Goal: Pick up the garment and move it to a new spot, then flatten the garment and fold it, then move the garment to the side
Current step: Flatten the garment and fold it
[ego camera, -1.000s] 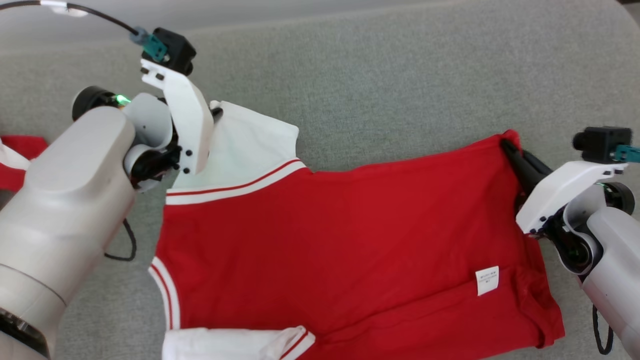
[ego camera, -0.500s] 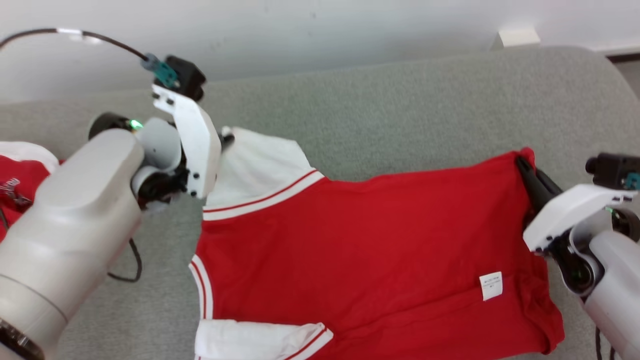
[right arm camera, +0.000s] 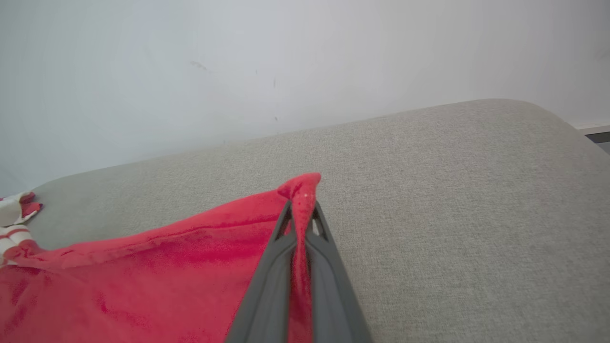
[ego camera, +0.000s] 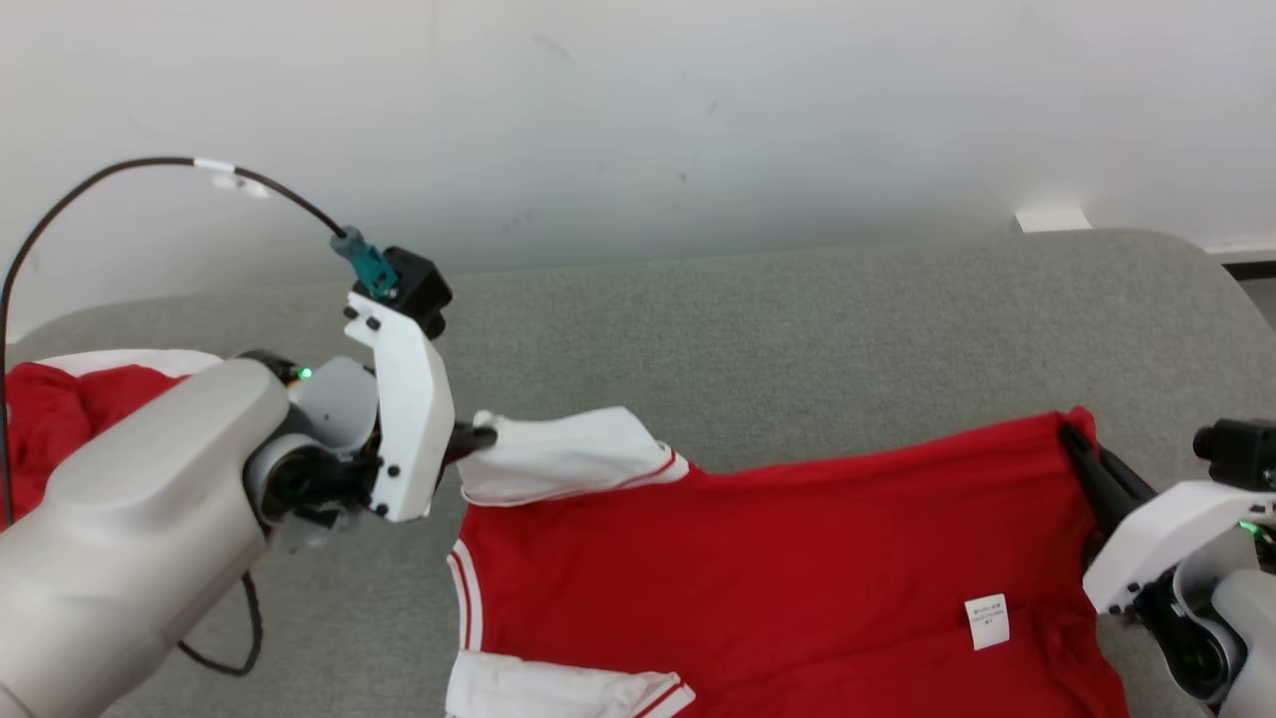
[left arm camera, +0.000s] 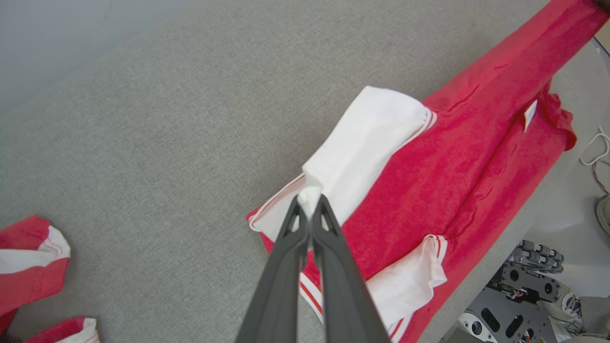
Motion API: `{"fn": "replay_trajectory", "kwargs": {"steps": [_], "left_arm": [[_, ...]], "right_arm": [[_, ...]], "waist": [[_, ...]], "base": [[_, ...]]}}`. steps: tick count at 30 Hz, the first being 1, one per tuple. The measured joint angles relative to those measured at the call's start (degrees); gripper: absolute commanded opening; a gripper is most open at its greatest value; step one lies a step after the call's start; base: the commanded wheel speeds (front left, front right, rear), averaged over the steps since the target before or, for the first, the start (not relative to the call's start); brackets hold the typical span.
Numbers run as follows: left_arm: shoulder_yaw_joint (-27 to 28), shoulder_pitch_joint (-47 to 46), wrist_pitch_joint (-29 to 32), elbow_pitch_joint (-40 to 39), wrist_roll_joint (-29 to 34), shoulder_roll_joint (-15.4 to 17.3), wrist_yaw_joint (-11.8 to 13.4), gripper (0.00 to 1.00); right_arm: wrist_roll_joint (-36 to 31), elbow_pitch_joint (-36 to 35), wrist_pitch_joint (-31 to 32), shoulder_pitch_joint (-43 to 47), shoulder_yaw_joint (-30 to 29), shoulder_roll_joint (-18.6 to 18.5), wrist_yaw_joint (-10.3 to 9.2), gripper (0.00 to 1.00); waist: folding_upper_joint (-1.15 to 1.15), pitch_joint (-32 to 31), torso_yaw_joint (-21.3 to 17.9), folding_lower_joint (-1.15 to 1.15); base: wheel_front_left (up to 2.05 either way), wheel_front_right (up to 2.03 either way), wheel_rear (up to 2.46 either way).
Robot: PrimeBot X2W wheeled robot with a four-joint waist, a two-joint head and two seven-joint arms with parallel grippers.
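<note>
Garment (ego camera: 778,568): soft matt cloth. Label (ego camera: 986,620) on it: papery. Surface (ego camera: 797,329) under the garment: coarse grey woven fabric, matt. Fingers (left arm camera: 283,286) of my left gripper (left arm camera: 310,209): dark matt plastic. My left forearm (ego camera: 150,479): smooth satin shell.

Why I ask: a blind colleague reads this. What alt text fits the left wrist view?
The left gripper is shut on the white sleeve of a red shirt spread over a grey cushion. More red-and-white clothing lies lower left.

Left forearm (ego camera: 130,499) reaches in from the near left. Left gripper (ego camera: 480,439) points right, jaws clamped on the garment (ego camera: 758,558). Right gripper (ego camera: 1075,439), at the right edge, is clamped likewise.
</note>
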Motion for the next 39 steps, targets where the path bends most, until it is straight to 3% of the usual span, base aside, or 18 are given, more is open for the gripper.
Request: {"fn": "replay_trajectory", "kwargs": {"steps": [5,12,19,22,25,27,29,30,31,32,33,34,35,39], "left_arm": [[-0.3,2.4,4.5,-6.2,-4.2,2.8,0.1,0.00],[-1.2,6.3,9.5,-14.3,-8.5,5.4,2.5,0.00],[-1.8,10.7,11.2,-19.7,-11.1,7.2,4.7,0.00],[-1.9,12.4,11.3,-20.6,-12.2,7.7,5.3,0.00],[-2.1,13.8,11.3,-21.0,-13.1,7.8,5.6,0.00],[-2.1,14.9,11.1,-20.8,-13.6,7.6,5.7,0.00],[-2.2,16.1,10.6,-20.0,-13.7,7.3,5.7,0.00],[-2.2,16.6,10.2,-19.5,-14.0,7.0,5.8,0.00],[-2.3,17.0,9.9,-19.0,-14.1,6.6,5.7,0.00],[-2.4,17.5,9.6,-18.1,-14.1,6.2,5.6,0.06],[-2.4,18.0,9.1,-17.3,-14.1,5.9,5.4,0.60],[-2.4,18.5,8.6,-16.5,-14.2,5.6,5.2,0.96],[-2.4,18.9,8.5,-15.6,-14.3,5.3,5.0,1.00],[-2.4,19.4,7.5,-12.8,-14.2,4.8,4.1,1.00]], "right_arm": [[0.5,-1.6,0.6,2.2,2.4,-2.7,0.00,0.00],[1.5,-3.7,2.2,4.0,6.1,-4.9,0.00,0.00],[2.4,-6.3,3.6,4.7,9.5,-8.0,0.00,0.00],[2.4,-6.6,3.9,4.7,11.0,-9.0,0.00,0.06],[2.4,-6.3,4.3,4.7,12.6,-9.3,0.00,0.23],[2.6,-6.0,4.6,4.7,13.6,-9.3,0.00,0.45],[2.6,-5.5,4.7,4.7,14.6,-9.3,0.00,0.73],[2.6,-5.3,4.7,4.7,15.0,-9.3,0.00,0.94],[2.6,-5.2,4.9,4.7,15.5,-9.3,0.00,1.00],[2.6,-5.0,5.1,4.6,15.9,-9.3,0.00,1.00],[2.6,-4.9,5.1,4.6,16.3,-9.3,0.00,1.00],[2.6,-4.8,5.1,4.5,16.6,-9.3,0.00,1.00],[2.6,-4.7,5.1,4.4,17.0,-9.4,0.00,1.00],[2.4,-4.9,5.3,3.6,18.0,-10.7,0.00,1.00]], "waist": [[0.00,-1.9,1.1,0.00],[0.00,-2.7,1.7,0.00],[0.00,-2.4,1.4,0.00],[0.00,-2.4,1.2,0.00],[0.00,-2.4,1.0,0.00],[0.00,-2.4,0.9,0.00],[0.00,-2.4,0.8,0.00],[0.00,-2.3,0.8,0.00],[0.00,-2.3,0.8,0.00],[0.00,-2.3,0.7,0.00],[0.00,-2.3,0.7,0.00],[0.00,-2.4,0.6,0.00],[0.00,-2.5,0.5,0.00],[0.00,-2.9,0.3,0.00]], "base": [[0.00,0.00,0.00],[0.00,0.00,0.00],[0.00,0.00,0.00],[0.00,0.00,0.00],[0.00,0.00,0.00],[0.00,0.00,0.00],[0.00,0.00,0.00],[0.00,0.00,0.00],[0.00,0.00,0.00],[0.00,0.00,0.00],[0.00,0.00,0.00],[0.00,0.00,0.00],[0.00,0.00,0.00],[0.00,0.00,0.00]]}}
